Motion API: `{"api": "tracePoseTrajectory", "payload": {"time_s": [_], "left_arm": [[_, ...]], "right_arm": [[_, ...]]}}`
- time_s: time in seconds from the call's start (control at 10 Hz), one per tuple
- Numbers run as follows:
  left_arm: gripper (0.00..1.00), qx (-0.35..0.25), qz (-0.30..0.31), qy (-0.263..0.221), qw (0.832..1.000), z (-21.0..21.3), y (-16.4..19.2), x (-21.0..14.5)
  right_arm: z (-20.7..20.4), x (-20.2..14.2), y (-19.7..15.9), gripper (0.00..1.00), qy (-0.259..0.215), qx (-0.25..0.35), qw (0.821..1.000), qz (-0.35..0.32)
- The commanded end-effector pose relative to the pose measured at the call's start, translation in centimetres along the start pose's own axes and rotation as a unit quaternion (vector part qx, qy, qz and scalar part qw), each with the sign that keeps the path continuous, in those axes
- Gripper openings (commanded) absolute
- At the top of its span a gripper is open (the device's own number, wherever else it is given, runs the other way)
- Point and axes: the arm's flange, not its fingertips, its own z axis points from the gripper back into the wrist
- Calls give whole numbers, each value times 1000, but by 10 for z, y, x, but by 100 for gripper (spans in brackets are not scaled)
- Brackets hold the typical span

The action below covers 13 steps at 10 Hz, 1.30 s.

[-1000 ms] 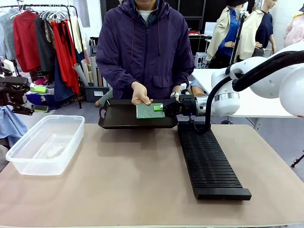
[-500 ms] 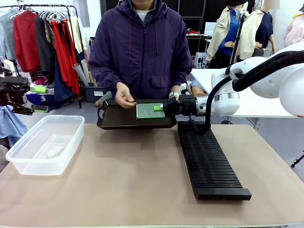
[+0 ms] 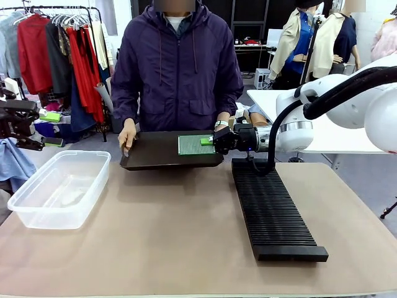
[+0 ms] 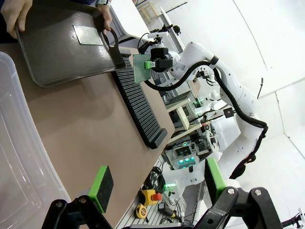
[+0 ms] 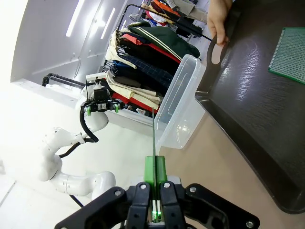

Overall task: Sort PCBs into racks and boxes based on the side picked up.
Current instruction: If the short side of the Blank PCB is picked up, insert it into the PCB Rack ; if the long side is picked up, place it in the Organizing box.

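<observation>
Room: clothes rail [image 3: 62,49] at the back; tan table shared w/ a person [image 3: 180,74] in a purple jacket on the far side.
Tray [image 3: 155,162]: dark, flat, held up at both ends by the person; it has slid toward the robot's left since a sec ago.
Person's hand [image 3: 127,136]: a sec ago it lay mid-tray; now it's out on the tray handle, clear of the boards.
Held PCB [image 3: 193,145]: hasn't shifted. Level, green face up, lifted off the tray, near the rack's far end.
Spare PCB [image 4: 88,35]: flat in the tray, near the other handle.
Right gripper [image 3: 208,141]: clenched on the board's edge; its wrist cam shows the board edge-on btwn the pads.
Right arm [image 3: 294,133]: reaches in level from the robot's right, wrist horizontal.
Left gripper [image 4: 157,183]: pads wide apart, nothing in them; parked high at the far left, by the box.
Rack [image 3: 273,211]: long, black, ribbed, right of centre.
Box [image 3: 59,186]: clear tub, left side.
Meaning: pick looks done and the person is out of the way; sorting comes next. Rack or box, can't tell.
</observation>
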Motion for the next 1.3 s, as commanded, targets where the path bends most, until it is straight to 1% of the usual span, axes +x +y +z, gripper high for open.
{"api": "tracePoseTrajectory", "payload": {"time_s": [0.0,0.8,1.0,1.2], "left_arm": [[100,0,4,-1,1000,1,-1,0],[100,0,4,-1,1000,1,-1,0],[100,0,4,-1,1000,1,-1,0],[100,0,4,-1,1000,1,-1,0]], "right_arm": [[-2,0,1,0,-4,-1,1000,0],[0,0,0,0,0,0,1000,0],[16,1,5,0,25,12,999,34],[42,-3,17,0,45,32,996,65]]}}
